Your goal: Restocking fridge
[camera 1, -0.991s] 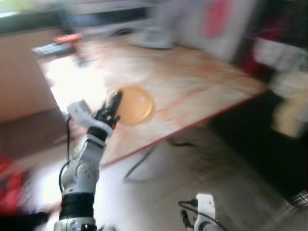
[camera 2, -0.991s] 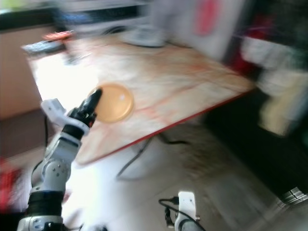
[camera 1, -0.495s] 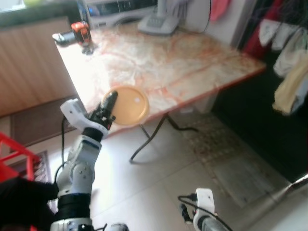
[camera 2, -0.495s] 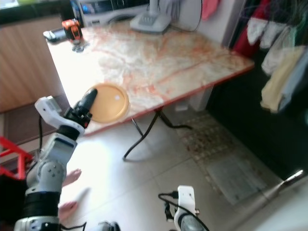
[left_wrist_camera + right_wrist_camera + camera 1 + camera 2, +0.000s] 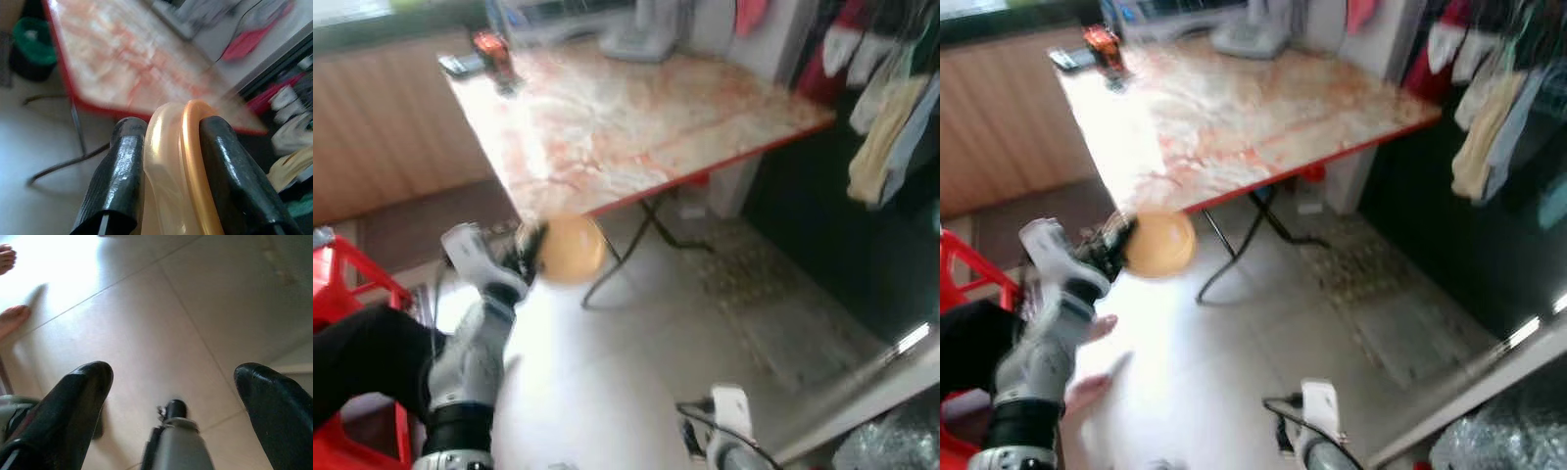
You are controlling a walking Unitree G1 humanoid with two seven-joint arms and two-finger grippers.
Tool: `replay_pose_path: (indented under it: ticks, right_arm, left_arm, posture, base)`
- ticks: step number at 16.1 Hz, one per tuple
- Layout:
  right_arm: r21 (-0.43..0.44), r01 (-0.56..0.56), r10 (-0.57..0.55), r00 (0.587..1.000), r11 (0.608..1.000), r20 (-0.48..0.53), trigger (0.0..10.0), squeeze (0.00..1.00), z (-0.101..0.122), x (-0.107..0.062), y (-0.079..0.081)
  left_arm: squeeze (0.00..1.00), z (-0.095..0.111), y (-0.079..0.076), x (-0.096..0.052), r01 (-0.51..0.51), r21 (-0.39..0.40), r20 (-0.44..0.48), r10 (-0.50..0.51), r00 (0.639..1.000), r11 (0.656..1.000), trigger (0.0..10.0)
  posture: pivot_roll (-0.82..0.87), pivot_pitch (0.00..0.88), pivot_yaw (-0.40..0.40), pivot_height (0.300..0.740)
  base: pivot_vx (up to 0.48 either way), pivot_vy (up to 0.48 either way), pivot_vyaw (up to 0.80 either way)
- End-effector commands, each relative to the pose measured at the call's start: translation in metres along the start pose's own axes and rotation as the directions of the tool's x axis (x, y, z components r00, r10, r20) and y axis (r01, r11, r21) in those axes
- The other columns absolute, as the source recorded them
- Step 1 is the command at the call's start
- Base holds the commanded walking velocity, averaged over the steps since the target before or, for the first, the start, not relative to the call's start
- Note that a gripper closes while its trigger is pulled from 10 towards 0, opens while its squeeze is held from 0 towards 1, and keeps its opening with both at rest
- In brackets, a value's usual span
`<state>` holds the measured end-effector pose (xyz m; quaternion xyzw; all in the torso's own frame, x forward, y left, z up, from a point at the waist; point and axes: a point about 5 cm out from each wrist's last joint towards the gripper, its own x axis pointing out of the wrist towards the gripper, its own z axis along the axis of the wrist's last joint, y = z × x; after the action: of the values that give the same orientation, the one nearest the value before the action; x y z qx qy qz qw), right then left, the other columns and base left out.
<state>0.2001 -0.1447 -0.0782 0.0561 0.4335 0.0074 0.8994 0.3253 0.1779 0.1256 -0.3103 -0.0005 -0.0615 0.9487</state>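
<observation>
Half a second ago the orange plate (image 5: pixel 570 249) was held above the marble table (image 5: pixel 636 117); now it hangs off the edge, clamped by its rim in my left gripper (image 5: pixel 168 147) for carrying. My right gripper (image 5: pixel 171 396) hangs spread, idle.

Lived-in home, utility corner. Folding table (image 5: pixel 636 117) with marble-pattern top, red edge, thin metal legs on pale tiled floor (image 5: pixel 636 362). Wood-panelled cabinet front (image 5: pixel 391 127) behind. Clothes (image 5: pixel 891 98) hanging at right. Red plastic stool (image 5: pixel 352 294) at left. Person's bare feet (image 5: pixel 12 289) on tiles.
</observation>
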Motion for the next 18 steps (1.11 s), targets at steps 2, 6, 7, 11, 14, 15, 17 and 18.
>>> replay_pose_path:
  ticks: [2,6,7,11,14,15,17,18]
  right_arm:
    - [0.01,0.0,0.0,1.0,1.0,0.0,10.0,0.0,0.002,0.001,0.002]
    - [0.009,0.0,0.0,1.0,1.0,0.0,10.0,0.0,0.002,0.001,0.002]
    - [0.008,-0.001,0.001,1.0,1.0,-0.001,10.0,0.0,0.002,0.001,0.002]
    - [0.008,0.002,-0.002,1.0,1.0,-0.001,10.0,0.0,0.003,0.001,0.001]
    - [0.01,0.005,-0.005,1.0,1.0,-0.001,10.0,0.0,0.003,0.001,0.002]
    - [0.012,0.004,-0.004,1.0,1.0,0.0,10.0,0.0,0.003,0.001,0.002]
    - [0.013,0.002,-0.002,1.0,1.0,-0.002,10.0,0.0,0.002,0.001,0.003]
    - [0.011,0.003,-0.003,1.0,1.0,-0.005,10.0,0.0,0.002,0.001,0.003]
  left_arm:
    - [0.0,-0.01,0.024,-0.005,-0.088,0.079,-0.051,0.092,0.994,0.993,10.0]
    - [0.0,-0.045,0.086,-0.029,-0.378,0.123,-0.191,0.395,0.899,0.918,10.0]
    - [0.0,-0.055,0.093,-0.036,-0.42,0.113,-0.221,0.435,0.873,0.9,10.0]
    - [0.0,-0.09,0.117,-0.069,-0.537,0.187,-0.355,0.566,0.744,0.823,10.0]
    - [0.0,-0.103,0.135,-0.099,-0.585,0.313,-0.395,0.662,0.636,0.749,10.0]
    - [0.0,-0.104,0.14,-0.107,-0.603,0.339,-0.389,0.691,0.609,0.722,10.0]
    - [0.0,-0.105,0.144,-0.116,-0.608,0.386,-0.366,0.72,0.589,0.693,10.0]
    - [0.0,-0.105,0.145,-0.117,-0.614,0.388,-0.355,0.726,0.588,0.687,10.0]
  posture:
    - [0.04,0.105,-0.031,0.74]
    - [0.05,0.104,-0.036,0.74]
    - [0.05,0.103,-0.035,0.74]
    - [0.05,0.089,-0.038,0.74]
    - [0.04,0.08,-0.032,0.74]
    - [0.04,0.074,-0.029,0.74]
    - [0.05,0.068,-0.026,0.74]
    - [0.05,0.062,-0.023,0.74]
  base:
    - [0.0,0.0,0.0]
    - [0.0,0.0,0.0]
    - [0.0,0.0,0.0]
    - [0.0,0.0,0.0]
    - [0.0,0.0,0.0]
    - [0.0,0.0,0.0]
    - [0.0,0.0,0.0]
    - [0.0,0.0,0.0]
